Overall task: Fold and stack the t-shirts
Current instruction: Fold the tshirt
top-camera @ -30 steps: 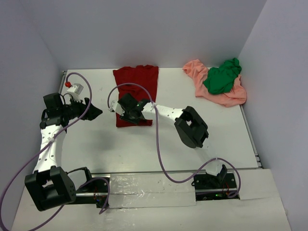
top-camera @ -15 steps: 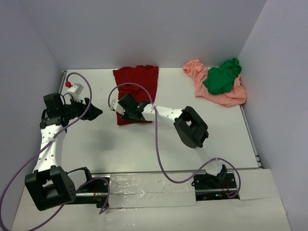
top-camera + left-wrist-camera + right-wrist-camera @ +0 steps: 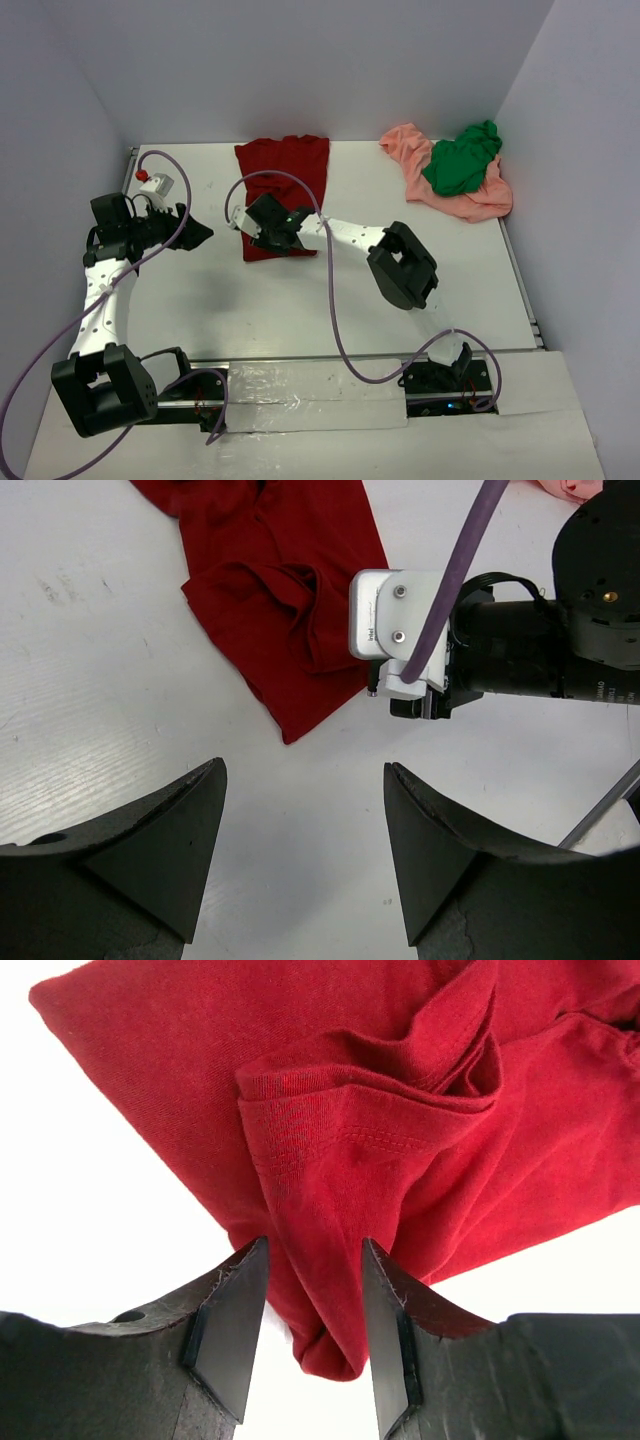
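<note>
The dark red t-shirt lies flat at the back middle of the table, its near end bunched into a fold. My right gripper sits low over that near end. Its jaws are open on either side of the hanging fold, with a sliver of table showing beside one finger. The left wrist view shows the same shirt with the right wrist beside it. My left gripper is open over bare table left of the shirt. The green t-shirt lies crumpled on the salmon-pink t-shirt at the back right.
Grey walls close the table at the back and on both sides. A red-capped fitting and a purple cable sit at the back left. The right arm's purple cable loops over the middle of the table. The right arm's elbow stands mid-table.
The right gripper's jaws have eased apart a little around the red fold, and it has shifted slightly toward the back. The left arm has not moved.
</note>
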